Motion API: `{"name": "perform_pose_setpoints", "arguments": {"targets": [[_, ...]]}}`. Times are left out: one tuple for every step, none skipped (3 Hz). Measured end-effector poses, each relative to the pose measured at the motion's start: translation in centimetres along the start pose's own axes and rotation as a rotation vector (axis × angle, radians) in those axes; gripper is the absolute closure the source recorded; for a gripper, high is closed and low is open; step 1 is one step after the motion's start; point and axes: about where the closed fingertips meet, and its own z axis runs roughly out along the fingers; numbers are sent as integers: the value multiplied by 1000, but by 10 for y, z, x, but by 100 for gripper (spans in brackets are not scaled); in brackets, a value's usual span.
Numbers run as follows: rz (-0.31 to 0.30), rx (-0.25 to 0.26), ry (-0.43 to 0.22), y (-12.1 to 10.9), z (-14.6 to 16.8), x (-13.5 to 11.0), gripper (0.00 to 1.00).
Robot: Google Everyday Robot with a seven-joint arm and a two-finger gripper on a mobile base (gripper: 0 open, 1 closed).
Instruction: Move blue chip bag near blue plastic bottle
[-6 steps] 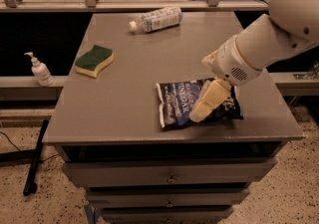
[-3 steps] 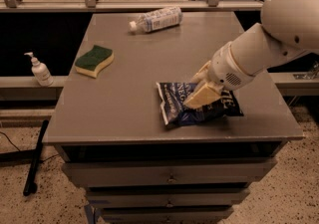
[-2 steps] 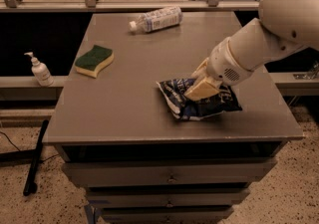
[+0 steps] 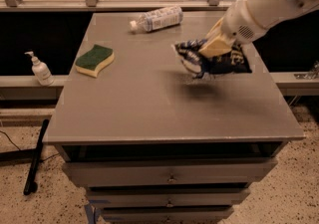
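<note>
Crumpled navy blue chip bag (image 4: 188, 56) pinched in gripper (image 4: 215, 47), apparently airborne. Clear blue plastic bottle (image 4: 157, 19) lies sideways behind-left, apart.

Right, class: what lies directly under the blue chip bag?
The hand, over the right side of the tabletop, holds the blue chip bag off the surface. Under it are only bare grey top and its shadow. The bag's underside and the strip behind it are covered.
</note>
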Motion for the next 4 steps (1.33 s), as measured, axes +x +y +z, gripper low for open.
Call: {"name": "perform_pose_setpoints", "arguments": {"targets": [[15,98,-24,-38,-36,-3,100],[11,118,-34,-44,-44,-8,100],[27,141,-43,-39,-46,-6,100],[37,208,-75,-61,-38,-5,100]]}}
